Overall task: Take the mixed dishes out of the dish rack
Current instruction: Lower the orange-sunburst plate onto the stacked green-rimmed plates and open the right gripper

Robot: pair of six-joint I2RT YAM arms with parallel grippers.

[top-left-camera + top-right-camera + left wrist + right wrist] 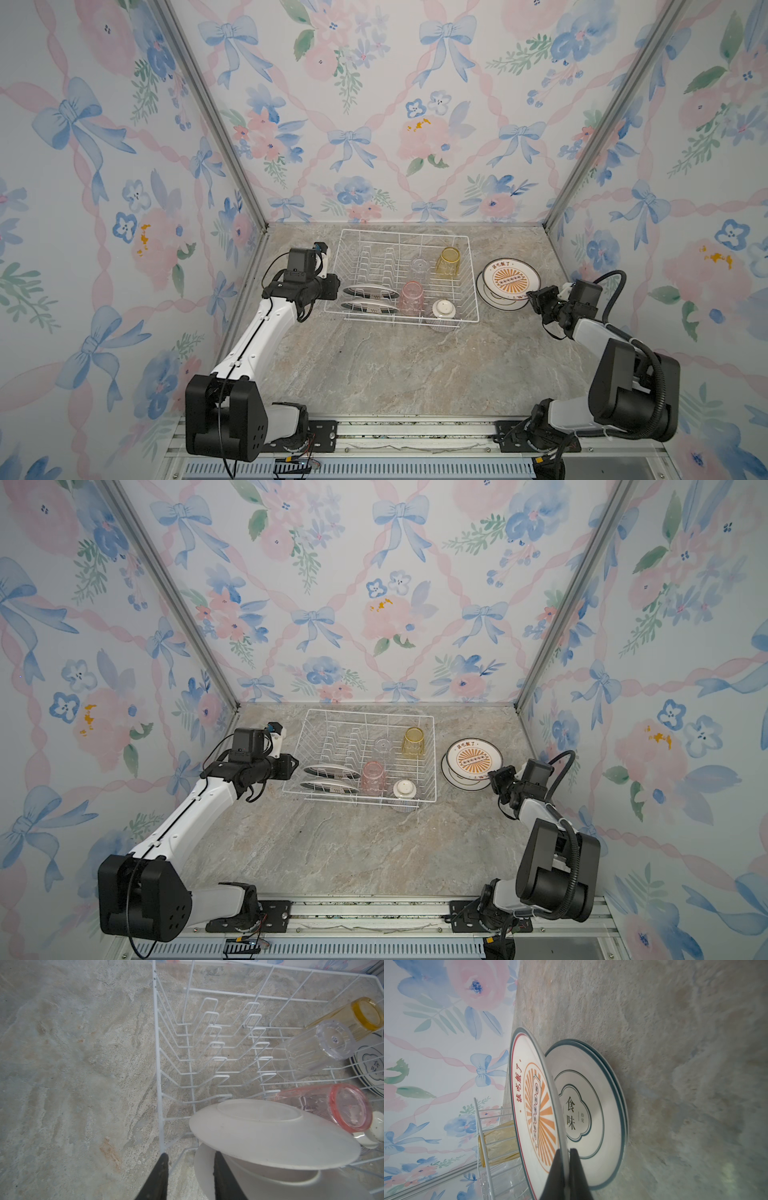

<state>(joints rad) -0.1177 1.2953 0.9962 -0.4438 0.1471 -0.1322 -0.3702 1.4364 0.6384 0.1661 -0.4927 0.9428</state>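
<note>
The left gripper is hanging part-open, gripping nothing — two white plates are leaning in the dish rack just ahead of it. The right gripper is pinching the rim of an orange-sunburst plate — dark-edged, tilting over two stacked plates.

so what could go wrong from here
1. The right gripper pinches only the rim of the sunburst plate, tilted above the stacked plates; it could slip and clatter down.
2. The left gripper, jaws apart at the dish rack's wall, may snag wire and drag the rack.
3. The pink tumbler sits beside the racked plates; lifting one might tip it.
</note>
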